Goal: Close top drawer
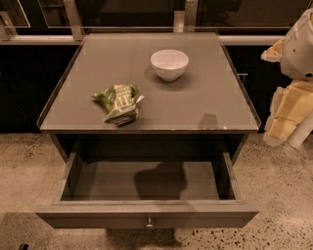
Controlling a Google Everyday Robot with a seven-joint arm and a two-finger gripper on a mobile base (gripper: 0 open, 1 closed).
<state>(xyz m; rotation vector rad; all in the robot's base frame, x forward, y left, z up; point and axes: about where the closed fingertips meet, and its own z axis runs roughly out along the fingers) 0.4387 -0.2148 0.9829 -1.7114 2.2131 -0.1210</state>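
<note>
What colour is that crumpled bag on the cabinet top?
The bag is green, camera view; the gripper hangs far right.

Arm (299, 46) entered at far right, cut off by the edge of view. White rounded housing uppermost, cream-coloured segments beneath. Gripper (279, 128) hung at the low end, held in free air, angled down and left.

It seemed an office kitchenette: speckled stone floor (24, 166) at 7 o'clock, dark cabinets (24, 83) at 9, metal-framed glass (127, 12) at 12; the gripper (286, 122) hung at 3.
</note>
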